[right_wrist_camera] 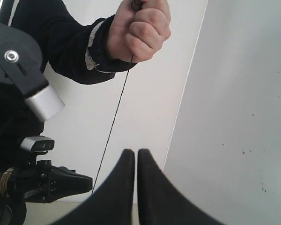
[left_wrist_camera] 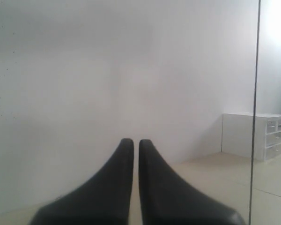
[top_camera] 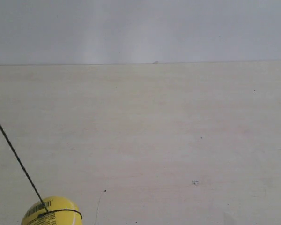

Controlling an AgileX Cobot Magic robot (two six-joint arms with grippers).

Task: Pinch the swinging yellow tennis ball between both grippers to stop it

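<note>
Yellow tennis ball [top_camera: 51, 212] with black band and barcode print is hanging at the exterior view's lower left edge, partly cut off, over the pale wooden tabletop [top_camera: 168, 140]. Thin dark string [top_camera: 16, 157] is slanting up from it toward that view's left, so the ball is likely mid-swing. No gripper is showing in the exterior view.

Black wedge-jawed left gripper [left_wrist_camera: 132, 140] is facing a blank white wall with its jaws lying together and nothing between them. No ball is in that view. Black wedge-jawed right gripper [right_wrist_camera: 132, 151] is likewise showing jaws together, gripping nothing.

In the right wrist view a person's clenched hand [right_wrist_camera: 139, 28] is holding the string. It is dropping just beside the right gripper's tips, between them and the other arm's black body with silver-grey plate [right_wrist_camera: 44, 103]. Judging from that, the ball is hanging between the two arms, further down the string. Which arm is nearer cannot be told.
</note>
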